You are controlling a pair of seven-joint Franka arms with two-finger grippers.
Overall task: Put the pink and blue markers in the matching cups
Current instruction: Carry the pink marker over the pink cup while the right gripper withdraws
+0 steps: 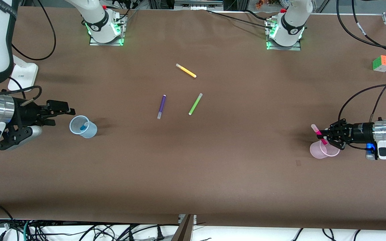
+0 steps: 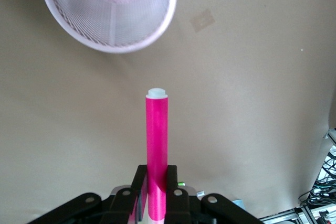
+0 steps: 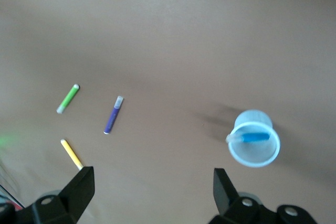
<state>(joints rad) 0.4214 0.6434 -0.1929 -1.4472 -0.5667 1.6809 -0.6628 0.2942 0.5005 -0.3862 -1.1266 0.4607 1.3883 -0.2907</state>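
We saw the pink marker [image 2: 157, 145] clamped in the left gripper [image 1: 327, 134], tilted over the pink cup [image 1: 317, 151] at the left arm's end. The blue marker [image 3: 254, 137] already sat in the blue cup [image 1: 79, 129]; the right gripper [image 1: 60, 112] hung beside it, fingers spread, holding nothing. We judged the risk: the tip looked off the cup mouth, so a release could miss or tip the light cup. The brown table [image 1: 213, 167] also held purple [image 1: 161, 106], green [image 1: 195, 104] and yellow [image 1: 186, 70] pens plus a puzzle cube [image 1: 383, 63].
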